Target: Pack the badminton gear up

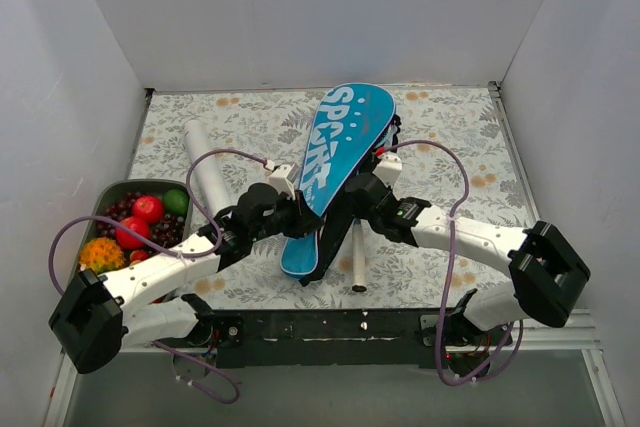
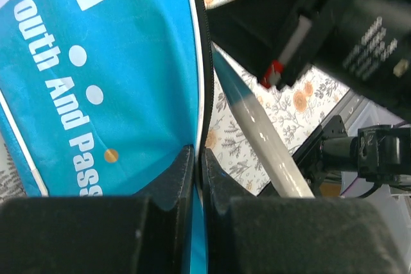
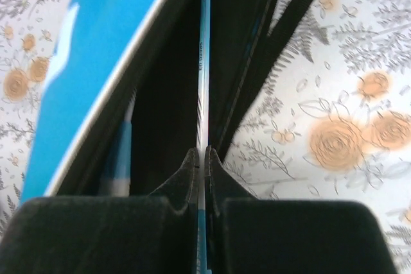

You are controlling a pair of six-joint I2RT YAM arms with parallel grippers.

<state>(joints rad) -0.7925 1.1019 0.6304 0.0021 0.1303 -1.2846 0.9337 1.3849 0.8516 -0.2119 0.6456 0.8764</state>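
Badminton gear was found mostly at the middle of the floral-patterned counter (image 1: 450,137), where the long blue racket-shaped cover lettered "SPORT" in white (image 1: 335,152) was held tilted between the two arms, its wide end toward the back wall and its narrow end low toward the arm bases. The left end effector (image 1: 300,217) was seen clamped together on the zipped edge of the blue racket-shaped cover, with blue fabric pinched between its black fingers (image 2: 173,178). The right end effector (image 1: 352,199) was closed on a thin light-blue strip (image 3: 202,62) set among the cover's dark folds; whether that strip was a racket frame or cover trim could not be told. A silvery racket handle (image 1: 358,265) was seen protruding to the right of the narrow end. The white cardboard tube (image 1: 205,172) lay on the counter to the left, just beside the dark tray of colourful fruit (image 1: 110,192).
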